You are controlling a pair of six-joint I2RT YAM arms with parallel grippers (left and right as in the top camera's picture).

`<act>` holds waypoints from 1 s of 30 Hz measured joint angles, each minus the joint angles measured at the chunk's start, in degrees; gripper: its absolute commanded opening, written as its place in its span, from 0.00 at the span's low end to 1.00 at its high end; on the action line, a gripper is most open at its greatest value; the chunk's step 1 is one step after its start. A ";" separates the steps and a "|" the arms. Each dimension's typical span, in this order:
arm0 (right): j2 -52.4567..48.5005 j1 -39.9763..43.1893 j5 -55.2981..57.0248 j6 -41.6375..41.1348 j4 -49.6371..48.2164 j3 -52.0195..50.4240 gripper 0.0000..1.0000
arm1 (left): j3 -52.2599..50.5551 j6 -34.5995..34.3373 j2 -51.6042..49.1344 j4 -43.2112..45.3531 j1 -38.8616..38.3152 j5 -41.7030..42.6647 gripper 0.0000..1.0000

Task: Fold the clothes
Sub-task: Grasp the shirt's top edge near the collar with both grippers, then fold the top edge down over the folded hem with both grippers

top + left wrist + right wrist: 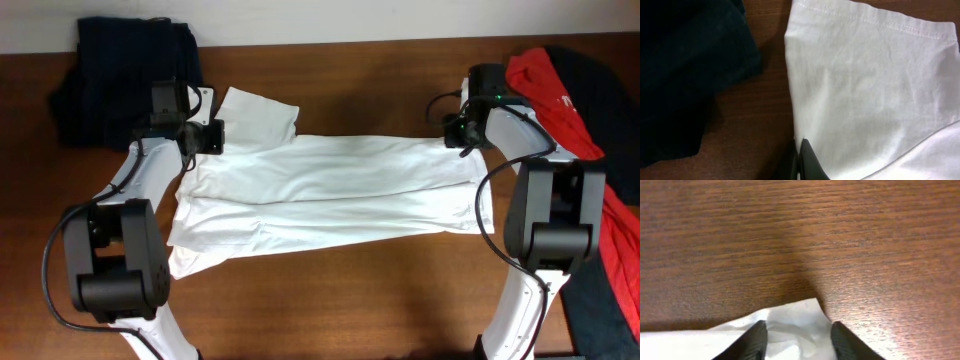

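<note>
The white T-shirt [330,185] lies folded lengthwise into a long band across the table, one sleeve sticking out at the upper left. My left gripper [200,140] sits at its upper left edge. In the left wrist view its jaws [800,155] are pressed together on the shirt's edge [870,85]. My right gripper [458,140] is at the shirt's upper right corner. In the right wrist view its fingers [797,332] stand apart on either side of the bunched white corner [790,315], closing on it.
A navy garment [125,75] lies heaped at the back left, close beside the left gripper, and shows in the left wrist view [685,65]. A red garment [545,85] and a black one [615,240] lie at the right edge. The table [350,300] is brown wood.
</note>
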State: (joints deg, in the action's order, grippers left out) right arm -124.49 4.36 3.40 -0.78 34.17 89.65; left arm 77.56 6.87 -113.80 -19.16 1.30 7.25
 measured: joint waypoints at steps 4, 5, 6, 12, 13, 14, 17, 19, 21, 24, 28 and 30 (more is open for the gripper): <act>0.00 0.00 0.00 -0.20 0.00 0.00 0.18 | 0.00 0.00 0.00 0.02 0.00 0.00 0.00; 0.00 0.00 0.04 -0.17 0.00 0.00 0.15 | 0.00 0.00 0.00 0.02 0.00 0.00 0.00; 0.00 0.00 0.04 -0.04 0.00 0.00 0.08 | 0.00 0.00 0.00 0.02 0.00 0.00 0.00; -0.31 0.00 2.27 -0.55 7.78 3.54 0.04 | 0.00 -0.02 0.81 -0.72 0.00 0.02 0.00; -0.46 0.00 4.00 -0.68 11.26 6.34 0.04 | 0.00 -0.04 2.84 -1.29 0.00 0.02 0.00; -0.50 0.15 4.79 -0.74 13.84 9.07 0.04 | 0.00 -0.04 5.29 -2.58 0.00 0.04 0.00; -0.50 0.74 5.53 -0.76 18.16 13.14 0.04 | 0.33 -0.07 11.19 -9.03 0.26 0.15 0.00; -0.50 1.97 5.64 -0.90 21.38 13.64 0.04 | 0.72 -0.04 12.44 -15.91 1.70 0.26 0.00; -0.50 3.23 5.57 -1.75 25.18 13.68 0.04 | 0.55 -0.09 12.33 -20.94 3.21 0.31 0.00; -0.50 4.17 5.55 -2.25 29.97 13.70 0.04 | 0.57 -0.70 12.33 -26.45 4.35 0.87 0.00; -0.50 5.66 5.42 -2.27 35.26 13.70 0.04 | 0.61 -2.64 12.31 -37.27 5.29 1.33 0.00; -0.50 6.43 5.31 -2.27 37.75 13.70 0.04 | 0.59 -3.15 12.22 -41.42 5.31 1.53 0.00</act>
State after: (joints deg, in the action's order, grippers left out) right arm -124.99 10.79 8.71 -3.05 71.92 103.35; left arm 78.15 3.73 -101.58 -60.58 6.61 8.78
